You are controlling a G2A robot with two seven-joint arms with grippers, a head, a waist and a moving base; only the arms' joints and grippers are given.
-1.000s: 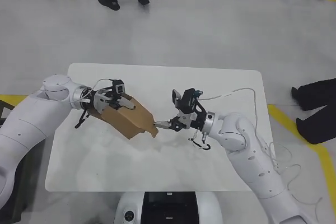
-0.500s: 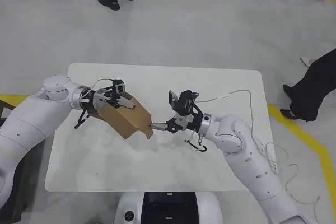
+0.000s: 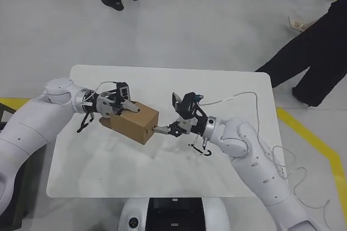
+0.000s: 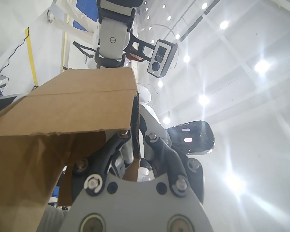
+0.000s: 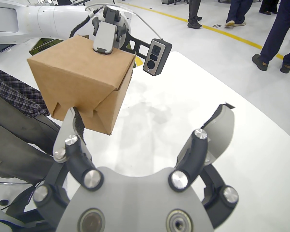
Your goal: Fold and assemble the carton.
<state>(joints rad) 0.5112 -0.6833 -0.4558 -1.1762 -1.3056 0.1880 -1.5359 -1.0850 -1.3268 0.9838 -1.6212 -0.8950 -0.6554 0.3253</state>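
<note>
A brown carton [image 3: 133, 121] is held above the white table [image 3: 231, 167], left of centre. My left gripper [image 3: 114, 107] is shut on the carton's upper wall at its left end; in the left wrist view its fingers [image 4: 125, 135] clamp the cardboard edge of the carton [image 4: 75, 100]. My right gripper [image 3: 163, 129] is open at the carton's right end. In the right wrist view one fingertip [image 5: 71, 117] touches the folded, interlocked end flaps of the carton [image 5: 79, 83], while the other finger [image 5: 220, 119] hangs free over the table. The left gripper [image 5: 102, 49] sits on top of the carton.
A thin white cable [image 3: 243, 95] loops from the right arm across the table's back right. The front half of the table [image 3: 133, 173] is bare. A person's dark legs [image 3: 318, 52] pass beyond the back right corner.
The carton's right end flap, sticking out before, is now folded in flat. The right gripper moved left against that end, and the carton now sits squarer and more level.
</note>
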